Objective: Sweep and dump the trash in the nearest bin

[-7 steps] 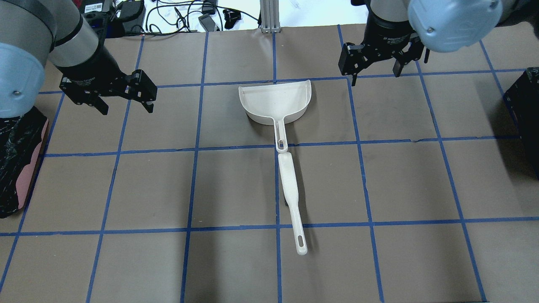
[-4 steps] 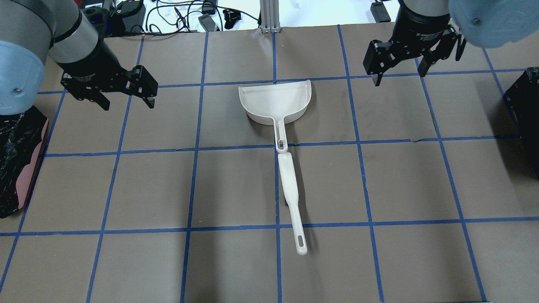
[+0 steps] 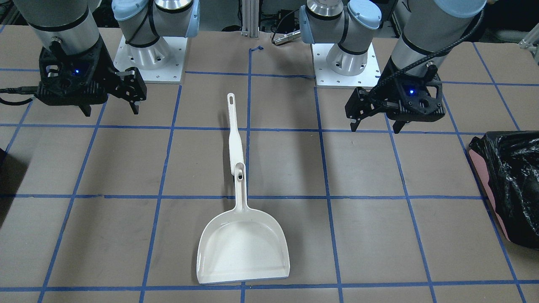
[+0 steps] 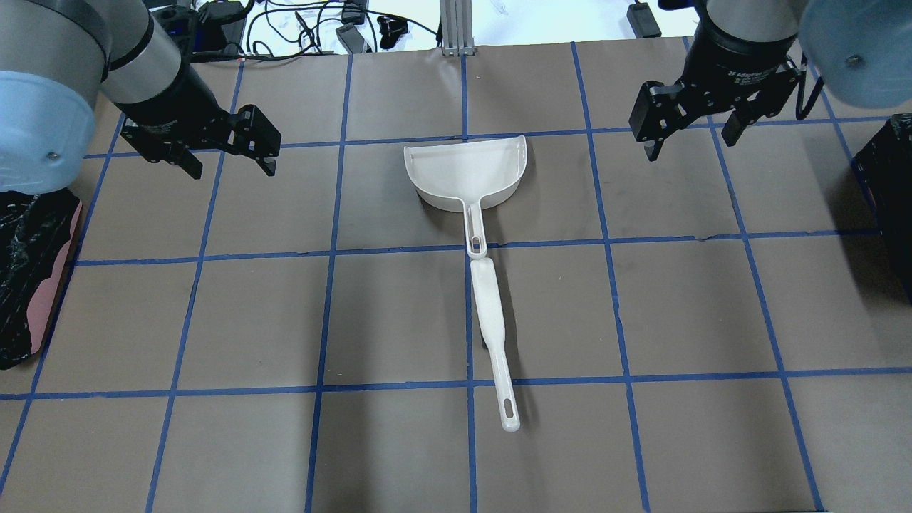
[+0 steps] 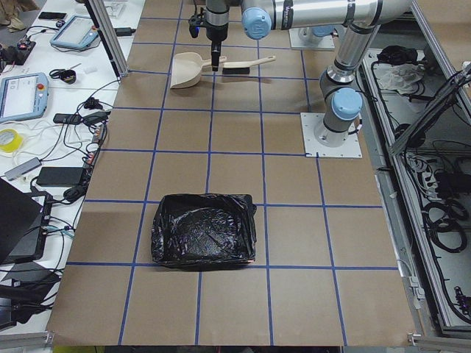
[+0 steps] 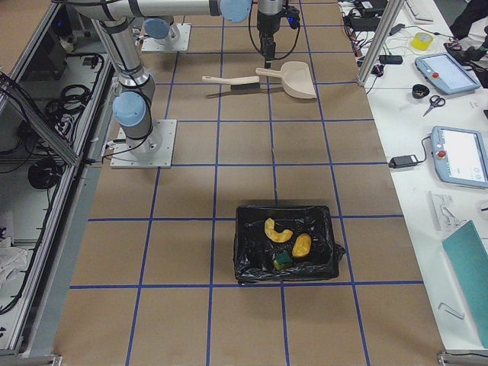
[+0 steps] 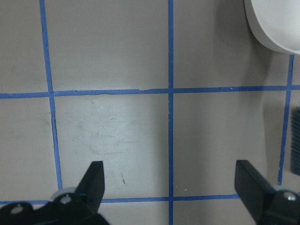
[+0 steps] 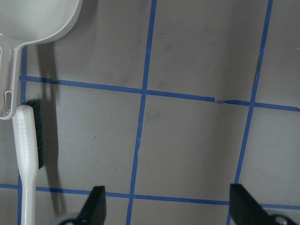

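The three trash bits, a pale yellow peel, an orange-yellow oval and a yellow-and-green wedge, lie inside the dark bin in the exterior right view. That bin shows as a dark sliver at the overhead view's right edge. A white dustpan and a white hand brush lie in line mid-table. My left gripper hovers open and empty left of the dustpan. My right gripper hovers open and empty to its right.
A pink-sided bin with a crinkly black bag stands at the table's left end, also seen in the front-facing view. Cables and devices lie beyond the far table edge. Blue tape lines grid the brown tabletop.
My right gripper has moved to the right, away from the dustpan. My left gripper has shifted slightly right and toward the far edge. Dustpan and brush have not moved.
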Robot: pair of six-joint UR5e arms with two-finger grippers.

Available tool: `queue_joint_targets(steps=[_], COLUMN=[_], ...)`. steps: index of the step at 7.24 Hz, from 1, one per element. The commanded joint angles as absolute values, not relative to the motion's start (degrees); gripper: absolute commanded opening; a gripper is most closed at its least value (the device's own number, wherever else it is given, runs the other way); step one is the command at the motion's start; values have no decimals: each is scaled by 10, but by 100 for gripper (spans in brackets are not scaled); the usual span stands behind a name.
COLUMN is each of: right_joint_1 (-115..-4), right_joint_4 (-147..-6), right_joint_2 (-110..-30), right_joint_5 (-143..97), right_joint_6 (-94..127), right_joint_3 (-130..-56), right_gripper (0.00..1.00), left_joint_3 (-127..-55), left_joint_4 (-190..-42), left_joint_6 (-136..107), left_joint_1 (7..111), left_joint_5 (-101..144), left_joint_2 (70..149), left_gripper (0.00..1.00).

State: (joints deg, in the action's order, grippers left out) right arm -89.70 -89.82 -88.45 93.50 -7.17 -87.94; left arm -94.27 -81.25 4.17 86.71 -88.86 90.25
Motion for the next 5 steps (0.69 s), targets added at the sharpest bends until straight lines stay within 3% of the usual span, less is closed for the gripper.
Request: queue_joint_targets(steps=[1,5], right_joint_1=[-890,-890], right_joint_4=[-905,-906], right_joint_2=[-885,-886], right_joint_5=[934,912], right_joint_6=[-68,-68], right_joint_3=[-889,-894], right_gripper=[96,96], left_joint_3=[-948,-947], left_joint_4=[-815,-821], left_joint_6=[43,42], left_joint_1=[869,869], left_joint_5=[-893,-895], left_joint_2=[890,886], left_gripper=[100,100])
